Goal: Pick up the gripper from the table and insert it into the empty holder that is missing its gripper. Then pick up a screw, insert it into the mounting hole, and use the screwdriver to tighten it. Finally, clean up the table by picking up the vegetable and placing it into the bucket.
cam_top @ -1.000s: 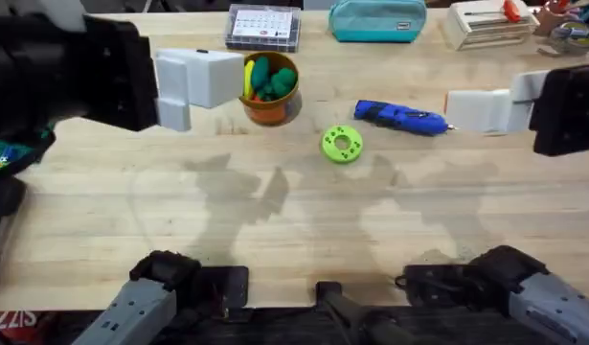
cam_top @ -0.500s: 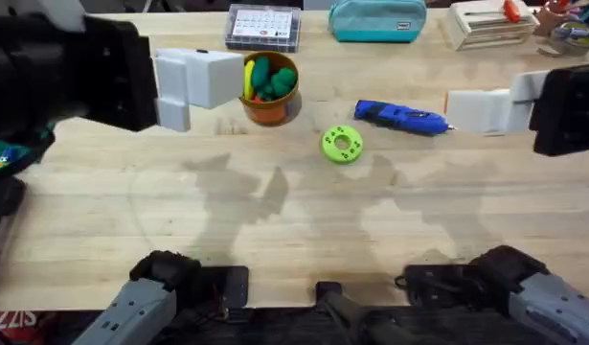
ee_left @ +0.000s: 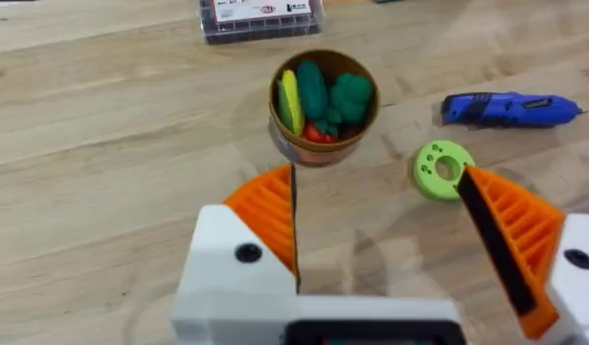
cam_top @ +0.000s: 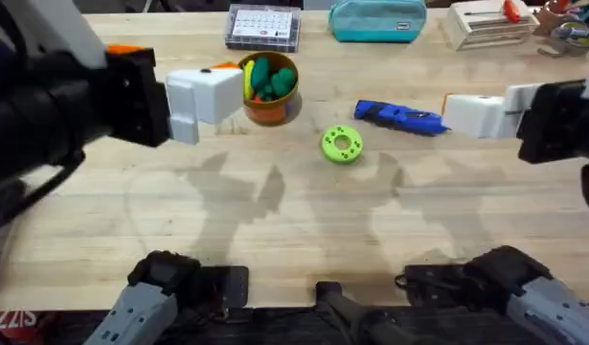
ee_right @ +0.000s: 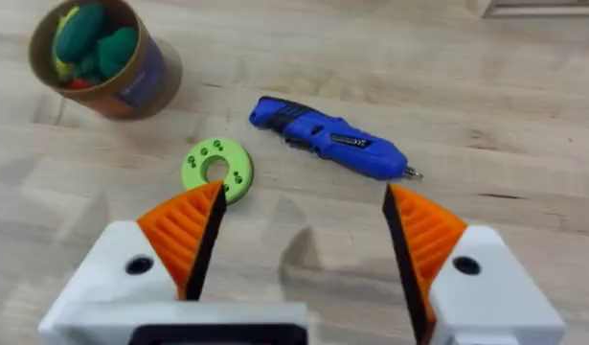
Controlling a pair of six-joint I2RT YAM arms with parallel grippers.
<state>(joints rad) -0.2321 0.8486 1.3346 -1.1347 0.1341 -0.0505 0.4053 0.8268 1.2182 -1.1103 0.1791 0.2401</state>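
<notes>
Overhead: bucket (cam_top: 269,88) far on the table with green and yellow toys inside, among them a dark green vegetable (cam_top: 264,70); lime disc (cam_top: 342,145) nearer, screwdriver (cam_top: 401,117) lying flat just right of it. Screw box (cam_top: 263,27), teal pouch (cam_top: 377,19) along the far edge. Left gripper (cam_top: 200,96) raised just beside the bucket; right gripper (cam_top: 474,115) raised near the screwdriver's tip.

Left wrist: orange pads (ee_left: 270,213) spread wide, nothing between; bucket (ee_left: 323,107), disc (ee_left: 441,170), screwdriver (ee_left: 509,108) below on the wood.

Right wrist: pads (ee_right: 184,230) likewise wide apart, empty; disc (ee_right: 217,169), screwdriver (ee_right: 330,139), bucket (ee_right: 101,60) underneath.
</notes>
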